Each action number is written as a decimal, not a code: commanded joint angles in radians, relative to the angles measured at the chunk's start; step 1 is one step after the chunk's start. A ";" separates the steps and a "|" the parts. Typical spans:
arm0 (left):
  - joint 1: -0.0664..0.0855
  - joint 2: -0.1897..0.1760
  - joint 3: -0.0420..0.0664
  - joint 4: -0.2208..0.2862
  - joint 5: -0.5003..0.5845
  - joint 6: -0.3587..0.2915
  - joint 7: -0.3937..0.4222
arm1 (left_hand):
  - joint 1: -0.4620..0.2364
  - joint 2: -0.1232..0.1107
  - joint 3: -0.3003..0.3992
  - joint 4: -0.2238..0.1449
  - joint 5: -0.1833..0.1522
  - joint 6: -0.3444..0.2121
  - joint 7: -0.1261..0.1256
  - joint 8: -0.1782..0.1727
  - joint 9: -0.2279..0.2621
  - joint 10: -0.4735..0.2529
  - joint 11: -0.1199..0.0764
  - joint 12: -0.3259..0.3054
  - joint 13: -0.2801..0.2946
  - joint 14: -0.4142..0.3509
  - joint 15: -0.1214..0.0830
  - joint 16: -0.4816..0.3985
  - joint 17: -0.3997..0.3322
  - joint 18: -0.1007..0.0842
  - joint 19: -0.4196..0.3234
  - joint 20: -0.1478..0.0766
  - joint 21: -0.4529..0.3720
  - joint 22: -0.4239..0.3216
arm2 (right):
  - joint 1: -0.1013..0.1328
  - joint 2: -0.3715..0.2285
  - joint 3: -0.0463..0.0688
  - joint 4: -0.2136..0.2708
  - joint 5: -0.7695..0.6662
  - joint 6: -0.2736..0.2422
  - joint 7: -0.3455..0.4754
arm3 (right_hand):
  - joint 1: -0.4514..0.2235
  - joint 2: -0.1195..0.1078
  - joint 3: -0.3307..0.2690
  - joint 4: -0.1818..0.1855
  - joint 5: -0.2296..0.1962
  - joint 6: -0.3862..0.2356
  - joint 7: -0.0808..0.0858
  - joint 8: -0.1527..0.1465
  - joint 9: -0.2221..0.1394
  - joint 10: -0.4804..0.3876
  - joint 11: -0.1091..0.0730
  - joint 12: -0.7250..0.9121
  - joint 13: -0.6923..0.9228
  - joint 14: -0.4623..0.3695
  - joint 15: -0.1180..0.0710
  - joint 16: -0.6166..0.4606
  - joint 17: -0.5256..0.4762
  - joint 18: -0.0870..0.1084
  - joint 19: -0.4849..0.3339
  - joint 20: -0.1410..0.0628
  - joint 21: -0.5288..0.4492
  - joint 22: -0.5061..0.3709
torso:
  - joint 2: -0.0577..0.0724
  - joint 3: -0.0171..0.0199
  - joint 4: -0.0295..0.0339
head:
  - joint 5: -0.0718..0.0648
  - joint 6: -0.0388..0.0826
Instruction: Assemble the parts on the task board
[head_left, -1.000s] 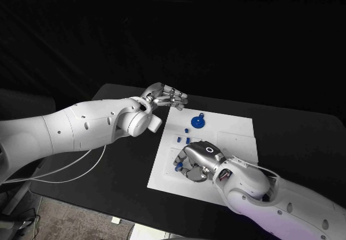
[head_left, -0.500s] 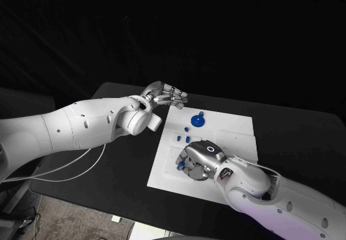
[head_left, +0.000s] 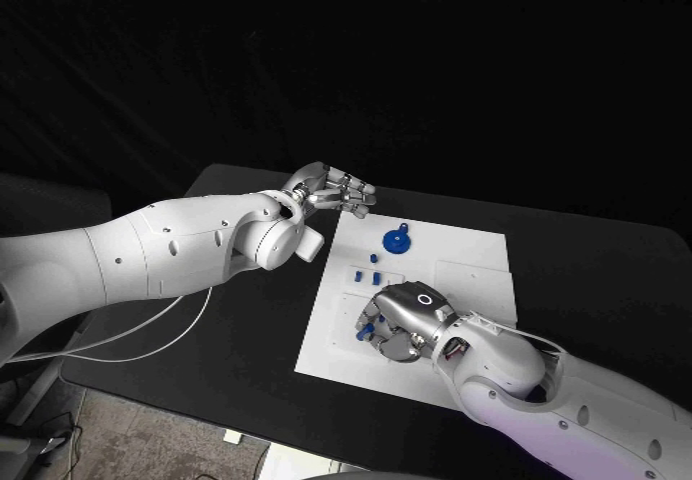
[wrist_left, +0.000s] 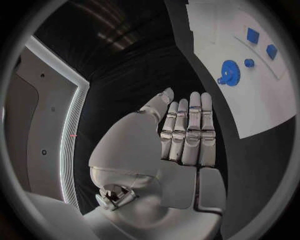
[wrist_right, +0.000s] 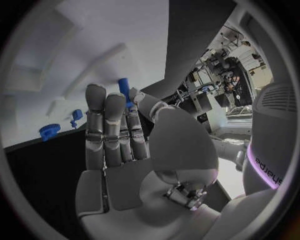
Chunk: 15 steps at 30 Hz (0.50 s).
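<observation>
Head view, matte white task board (head_left: 476, 262) at centre on black table (head_left: 606, 270), right hand (head_left: 397, 325) pinching small blue peg (wrist_right: 124, 86) at board's lower left, toothed blue gear (head_left: 395, 243) near board's top, left hand (head_left: 332, 192) empty, fingers straight, off board's upper-left corner.

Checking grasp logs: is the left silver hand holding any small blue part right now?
No. In the left wrist view the left silver hand has its fingers straight with nothing in them, off the white task board where the blue gear-shaped part lies.
</observation>
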 joint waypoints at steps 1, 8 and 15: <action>0.002 0.002 0.001 0.001 0.006 0.013 0.004 | 0.002 0.009 0.000 -0.003 -0.004 0.003 0.002 -0.002 0.000 -0.004 -0.001 0.003 0.000 -0.005 0.001 -0.004 -0.001 0.008 0.000 0.006 -0.005 0.001 | -0.001 0.001 -0.001 -0.003 -0.022 0.031 -0.005 | 0.001 0.006 0.001 -0.008 0.006 0.008 0.002 0.001 -0.001 0.056 -0.049 0.002 0.001 -0.001 -0.005 -0.004 0.001 0.022 0.034 -0.005 -0.002 0.001 | 0.000 -0.0007 -0.0011 | 0.000 -0.001; 0.002 0.005 0.001 0.001 0.006 0.014 0.003 | 0.002 0.009 0.000 -0.002 -0.004 0.001 0.003 -0.002 0.000 -0.005 0.000 0.004 0.000 -0.006 0.001 -0.004 -0.001 0.009 -0.001 0.007 -0.006 0.000 | -0.001 0.006 -0.007 -0.008 -0.032 0.054 -0.013 | 0.001 0.007 0.000 -0.009 0.006 0.007 0.002 0.001 -0.001 0.055 -0.048 0.002 0.001 -0.001 -0.004 -0.005 0.001 0.022 0.033 -0.004 -0.005 0.002 | 0.000 -0.0010 -0.0004 | -0.002 -0.002; 0.002 0.007 0.001 0.000 0.006 0.015 0.002 | 0.002 0.009 0.000 -0.002 -0.004 0.001 0.003 -0.002 0.000 -0.005 0.000 0.004 0.000 -0.006 0.001 -0.004 -0.001 0.009 -0.001 0.007 -0.006 0.000 | -0.001 0.022 -0.022 -0.016 -0.080 0.064 -0.039 | -0.002 0.005 0.008 -0.012 0.006 0.006 0.002 0.001 -0.002 0.052 -0.047 0.002 0.001 0.000 -0.002 -0.006 0.002 0.022 0.033 -0.003 -0.009 0.006 | 0.000 -0.0007 0.0003 | -0.006 0.001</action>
